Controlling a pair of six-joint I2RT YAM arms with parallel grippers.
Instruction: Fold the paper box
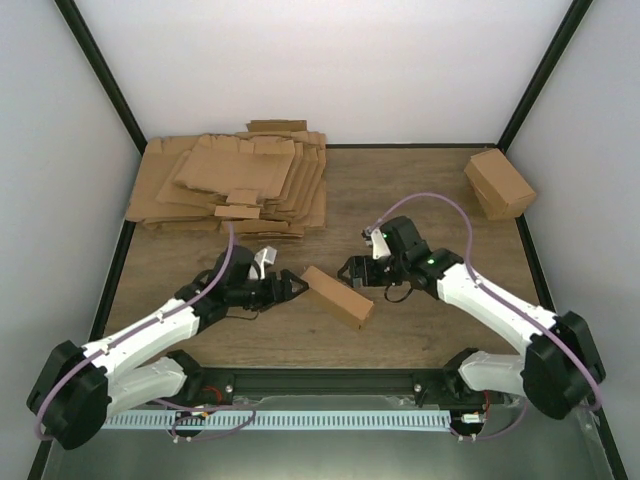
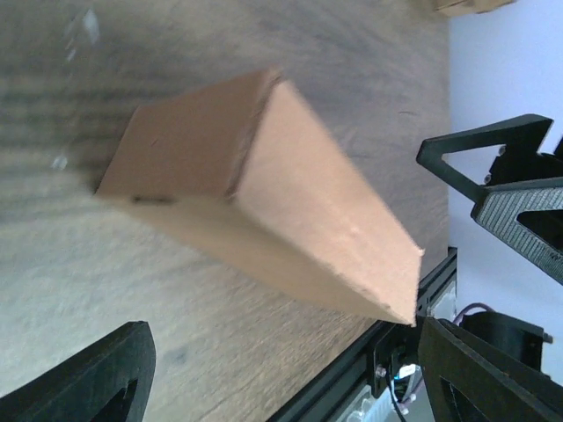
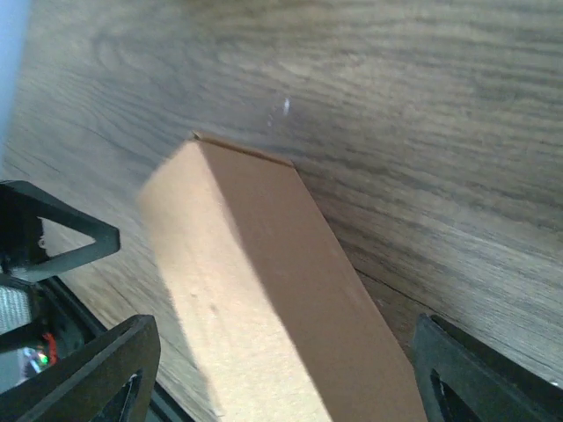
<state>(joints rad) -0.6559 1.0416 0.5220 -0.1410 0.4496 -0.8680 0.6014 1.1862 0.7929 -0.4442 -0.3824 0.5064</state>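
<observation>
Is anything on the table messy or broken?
The pile of flat cardboard sheets at the back left is untidy: the sheets are fanned out and a few stick out crookedly. The paper box lies slanted in the middle but looks whole. Nothing appears torn or spilled.

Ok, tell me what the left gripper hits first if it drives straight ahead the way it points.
The paper box. The left gripper points at its near end, and the left wrist view shows it dead ahead between the open fingers. The gap looks small, though depth is unclear.
</observation>
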